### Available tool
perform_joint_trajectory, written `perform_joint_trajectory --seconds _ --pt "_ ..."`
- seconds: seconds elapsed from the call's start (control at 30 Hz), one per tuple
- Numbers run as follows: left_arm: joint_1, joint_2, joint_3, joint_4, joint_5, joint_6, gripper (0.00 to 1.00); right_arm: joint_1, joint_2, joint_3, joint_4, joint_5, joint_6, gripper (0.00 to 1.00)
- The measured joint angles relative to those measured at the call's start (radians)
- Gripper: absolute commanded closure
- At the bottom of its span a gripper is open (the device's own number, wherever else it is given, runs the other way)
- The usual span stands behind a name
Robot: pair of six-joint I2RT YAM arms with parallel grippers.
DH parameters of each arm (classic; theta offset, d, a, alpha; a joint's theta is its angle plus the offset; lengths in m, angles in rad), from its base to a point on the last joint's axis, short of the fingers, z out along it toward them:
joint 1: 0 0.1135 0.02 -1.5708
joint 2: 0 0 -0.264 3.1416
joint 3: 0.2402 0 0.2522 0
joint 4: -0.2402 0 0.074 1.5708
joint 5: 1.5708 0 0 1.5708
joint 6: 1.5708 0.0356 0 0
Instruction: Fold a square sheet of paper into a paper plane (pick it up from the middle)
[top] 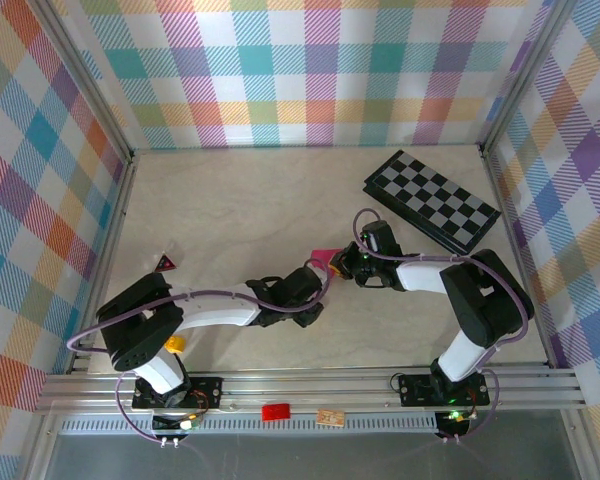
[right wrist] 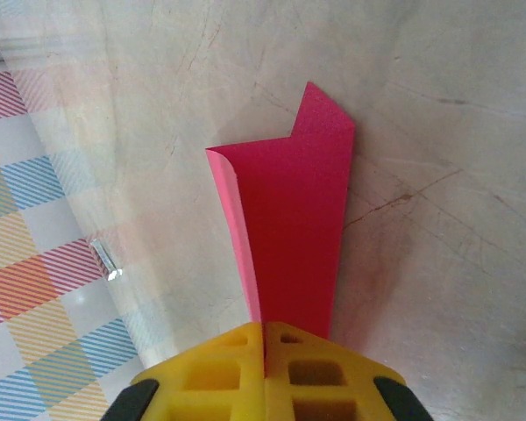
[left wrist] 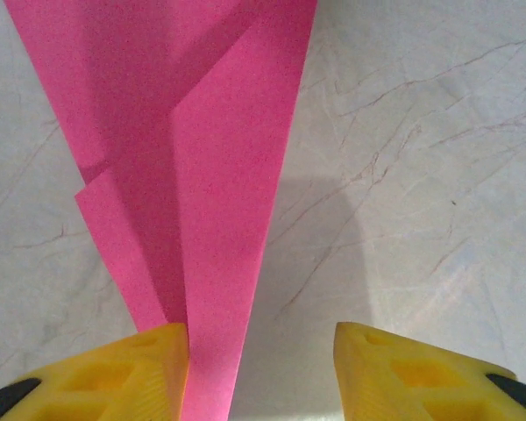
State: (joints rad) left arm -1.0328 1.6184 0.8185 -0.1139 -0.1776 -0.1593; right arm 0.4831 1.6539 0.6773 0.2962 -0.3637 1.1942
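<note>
Left wrist view: your left claw (left wrist: pixel 261 368) stands parted, holding nothing, just beside the slim magenta-pink paper plane (left wrist: pixel 210 175) at the middle of the bench (left wrist: pixel 421 175). Your right claw (right wrist: pixel 265 338) pinches its other end tight. Close the left one on the paper.

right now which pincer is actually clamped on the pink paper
The right pincer: its yellow fingers are shut on the paper plane. The left pincer has its fingers standing apart.
</note>
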Motion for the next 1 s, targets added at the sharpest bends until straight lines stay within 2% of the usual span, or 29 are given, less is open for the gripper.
perform_joint_trajectory --seconds 0.33,0.57,0.83,1.0 --pt "-0.050 0.067 0.051 -0.061 -0.161 0.041 0.57 0.001 0.000 0.000 0.000 0.000 0.003 0.98" --pt "-0.069 0.095 0.085 -0.079 -0.208 0.067 0.65 0.001 0.000 0.000 0.000 -0.004 0.003 0.98" --pt "-0.074 0.117 0.097 -0.103 -0.247 0.075 0.67 0.001 0.000 0.000 0.000 -0.005 0.003 0.98" --pt "-0.077 0.120 0.097 -0.113 -0.262 0.075 0.72 0.001 0.000 0.000 0.000 -0.007 0.003 0.97"
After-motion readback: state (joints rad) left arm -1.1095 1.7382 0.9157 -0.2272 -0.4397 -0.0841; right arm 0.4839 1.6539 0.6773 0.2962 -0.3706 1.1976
